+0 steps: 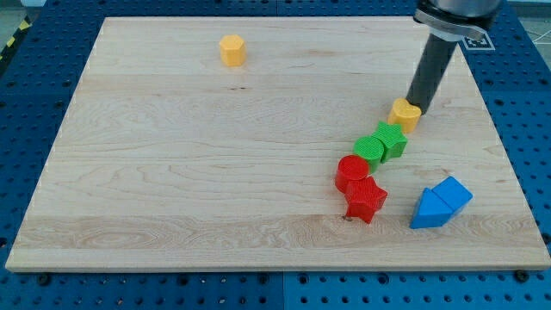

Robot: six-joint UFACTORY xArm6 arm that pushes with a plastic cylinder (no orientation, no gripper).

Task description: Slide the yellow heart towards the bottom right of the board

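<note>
A yellow block (232,50) sits alone near the board's (172,172) top left. Lower down, right of the middle, a red round block (351,171) touches a red star (366,199), with two green blocks (370,150) (391,139) just above them. The yellow heart (404,114) is small and sits at the right, just above the greens. My tip (418,107) touches its top right side; it is a plain rod, nothing to open. Two blue blocks (429,209) (453,194) lie together at the bottom right.
</note>
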